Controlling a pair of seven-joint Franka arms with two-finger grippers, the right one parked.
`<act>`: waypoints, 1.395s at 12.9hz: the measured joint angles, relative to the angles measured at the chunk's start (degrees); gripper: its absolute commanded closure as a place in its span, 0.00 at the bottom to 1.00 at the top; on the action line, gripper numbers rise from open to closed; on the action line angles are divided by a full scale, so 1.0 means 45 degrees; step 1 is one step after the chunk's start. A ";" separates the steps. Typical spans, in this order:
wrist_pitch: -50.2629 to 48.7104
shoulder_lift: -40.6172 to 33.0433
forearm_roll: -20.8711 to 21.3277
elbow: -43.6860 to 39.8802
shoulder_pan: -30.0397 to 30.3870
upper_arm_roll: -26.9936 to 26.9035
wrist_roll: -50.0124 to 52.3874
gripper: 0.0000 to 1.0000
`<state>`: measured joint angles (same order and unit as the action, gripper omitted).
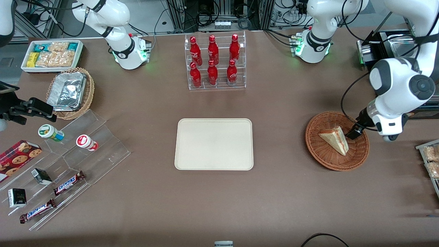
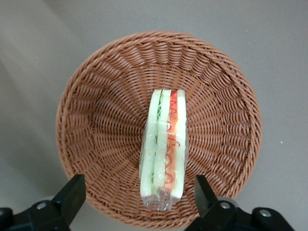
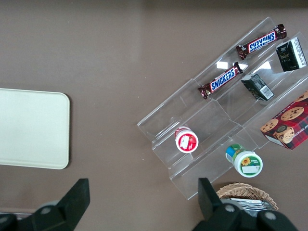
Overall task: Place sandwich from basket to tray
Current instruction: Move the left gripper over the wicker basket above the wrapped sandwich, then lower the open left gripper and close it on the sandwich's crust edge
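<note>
Brown surface [image 1: 274, 144], wide and flat, with the sandwich [image 1: 334, 139] lying inside the round brown basket [image 1: 319, 151] toward the working arm's end. Wrapped in clear film, standing on its crust edge, with the red and green stripes facing up at the wrist camera [image 2: 163, 149]. Just above the basket, the claw [image 1: 353, 133], wide open and holding nothing, one finger [image 2: 72, 192] on each side of the wedge.

Best way from here, as a guess: go straight down so both fingers pass the bread sides. Close slowly and softly, so no squashing. Grab low on the thick part, not the thin tip. Watch the slippery film. Lift up high enough to clear the basket rim, then carry over to the cream tray [image 1: 214, 164] in the middle of the surface. Set down gently, flat and well inside the rim.
</note>
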<state>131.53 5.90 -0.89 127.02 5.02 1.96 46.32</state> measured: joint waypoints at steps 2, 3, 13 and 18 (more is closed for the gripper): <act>0.0448 0.0423 0.0000 0.0001 -0.0030 0.0000 0.0126 0.00; 0.0599 0.0583 0.0000 0.0001 -0.0030 -0.0002 0.0168 0.00; 0.1488 0.1361 0.0001 0.0103 -0.0495 0.0005 0.1392 0.00; 0.2503 0.1648 0.0001 0.0852 -0.0582 0.0004 0.1393 0.00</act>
<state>142.79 13.32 -0.89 130.86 2.41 1.98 52.59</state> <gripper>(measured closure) 0.000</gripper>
